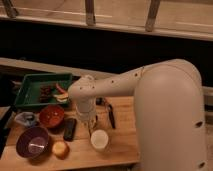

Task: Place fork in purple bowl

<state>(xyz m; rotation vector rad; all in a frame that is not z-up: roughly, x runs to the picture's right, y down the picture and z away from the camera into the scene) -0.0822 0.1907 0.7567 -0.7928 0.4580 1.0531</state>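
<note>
The purple bowl [32,143] stands at the table's front left, glossy inside and with nothing in it. My gripper [91,124] points down below the white wrist, between a dark flat object [70,129] and the white cup [99,139], well right of the purple bowl. A thin pale sliver [90,132] just under the gripper looks like the fork, but I cannot tell whether it is held. The dark-handled knife [110,115] lies right of the gripper.
A red-orange bowl [51,116] sits behind the purple bowl, with a pale bluish dish [25,119] to its left. A green tray [30,81] with food stands at the back left. A yellow-orange lump [59,148] lies near the front edge. My large white arm [165,115] covers the table's right side.
</note>
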